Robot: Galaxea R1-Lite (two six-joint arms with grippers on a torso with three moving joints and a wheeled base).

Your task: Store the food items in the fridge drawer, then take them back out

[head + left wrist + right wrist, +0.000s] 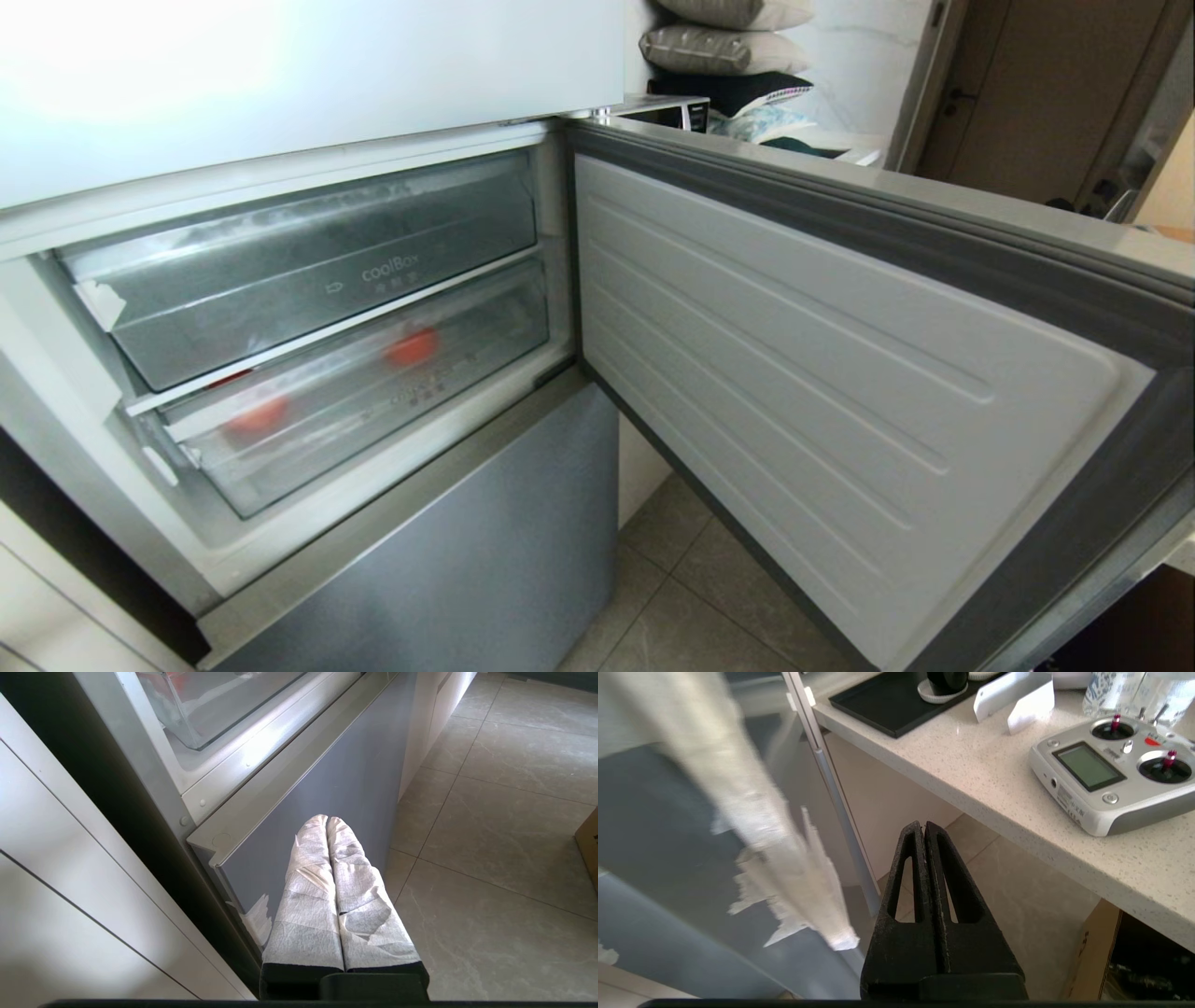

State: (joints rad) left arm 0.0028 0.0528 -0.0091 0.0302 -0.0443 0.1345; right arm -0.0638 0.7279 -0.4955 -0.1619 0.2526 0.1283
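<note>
We see the fridge drawer (373,401) pushed in at the lower left of the head view, below the coolBox bin (308,271), with two blurred shapes behind its frosted front: an orange-red one (413,346) near the centre and a red one (257,417) further left, which we take for the food items. We judge the storing half done; pulling the drawer out and lifting both pieces remains. The fridge door (840,392) stands wide open across the right of the frame. Our left gripper (327,820), cloth-wrapped, is closed and empty beside the grey lower door panel (327,774). Our right gripper (923,826) is closed on nothing, near a countertop (980,784) carrying a radio controller (1111,770).
</note>
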